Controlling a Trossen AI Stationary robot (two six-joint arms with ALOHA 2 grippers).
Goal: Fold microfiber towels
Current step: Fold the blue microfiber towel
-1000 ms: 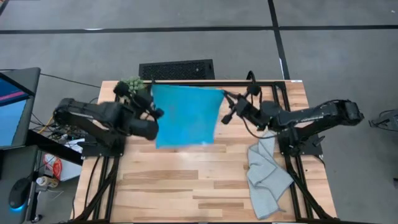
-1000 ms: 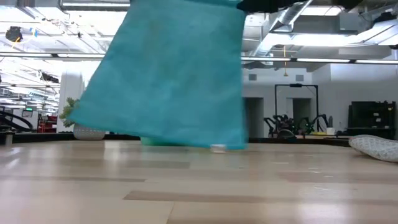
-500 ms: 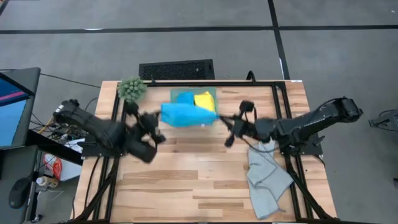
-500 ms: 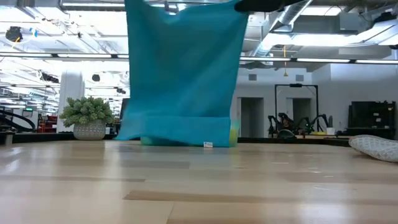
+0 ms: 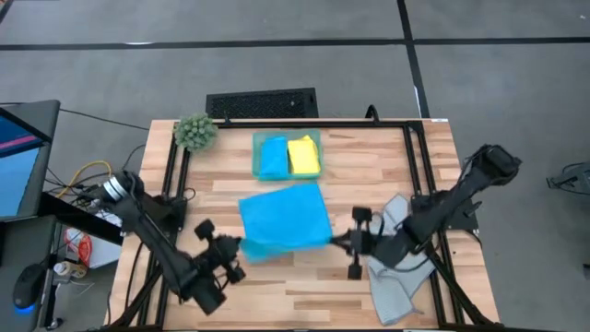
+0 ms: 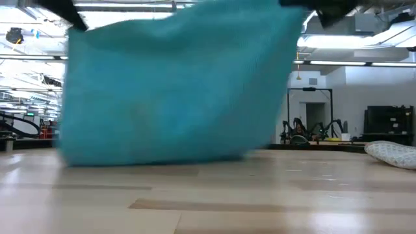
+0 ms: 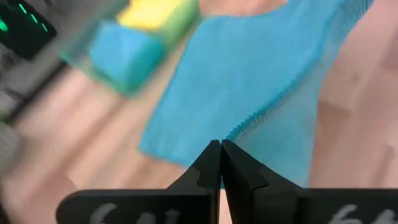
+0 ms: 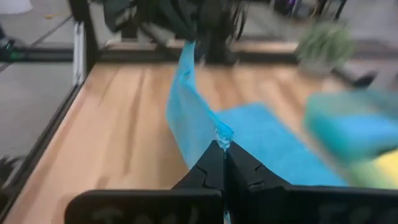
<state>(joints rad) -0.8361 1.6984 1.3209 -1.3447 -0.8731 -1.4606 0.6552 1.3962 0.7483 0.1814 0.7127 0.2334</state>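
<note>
Between both clamped pincers, blue towel stretched left-right

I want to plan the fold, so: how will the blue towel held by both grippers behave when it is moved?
The blue towel looks floppy: it sags between the left gripper and right gripper, hanging like a sheet in the low view. It is probably light, since thin corner pinches carry it. It should drape flat on the table, not roll.

1. You get even, bright overhead light; shadows on the table are faint.
2. Ceiling lights glare in the low view.
3. The towel is motion-blurred.
4. Both wrist backgrounds are smeared.
</note>
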